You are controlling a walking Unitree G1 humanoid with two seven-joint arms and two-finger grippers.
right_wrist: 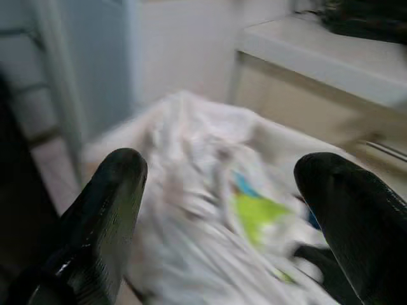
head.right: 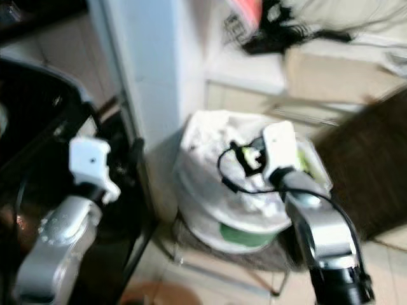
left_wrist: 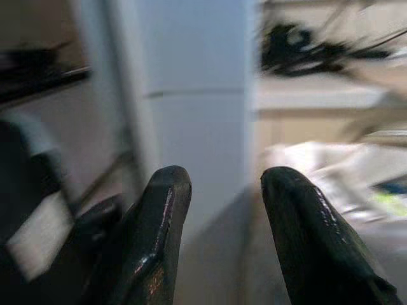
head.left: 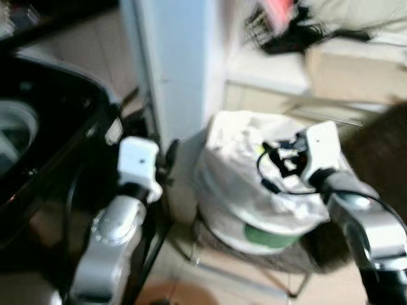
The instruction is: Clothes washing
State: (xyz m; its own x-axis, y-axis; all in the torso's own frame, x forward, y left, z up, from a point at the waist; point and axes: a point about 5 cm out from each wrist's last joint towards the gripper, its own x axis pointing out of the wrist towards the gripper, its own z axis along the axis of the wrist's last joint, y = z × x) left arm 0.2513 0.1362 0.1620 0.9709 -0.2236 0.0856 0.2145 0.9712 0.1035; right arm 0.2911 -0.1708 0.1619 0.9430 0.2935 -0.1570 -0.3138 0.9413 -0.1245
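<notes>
Right pincer (right_wrist: 219, 210), fingers spread wide, hovers just above the heaped white laundry (head.left: 248, 165) in its basket (head.left: 254, 251). Soft, light, shapeless; best pinched at a raised fold. Left pincer (left_wrist: 222, 235) stands parted, empty.

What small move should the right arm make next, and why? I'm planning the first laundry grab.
Probably lower the right gripper straight down into the white laundry pile in the basket. Its fingers are spread wide, it hangs just above the crumpled cloth, and nothing is held. The washing machine sits to the robot's left.
</notes>
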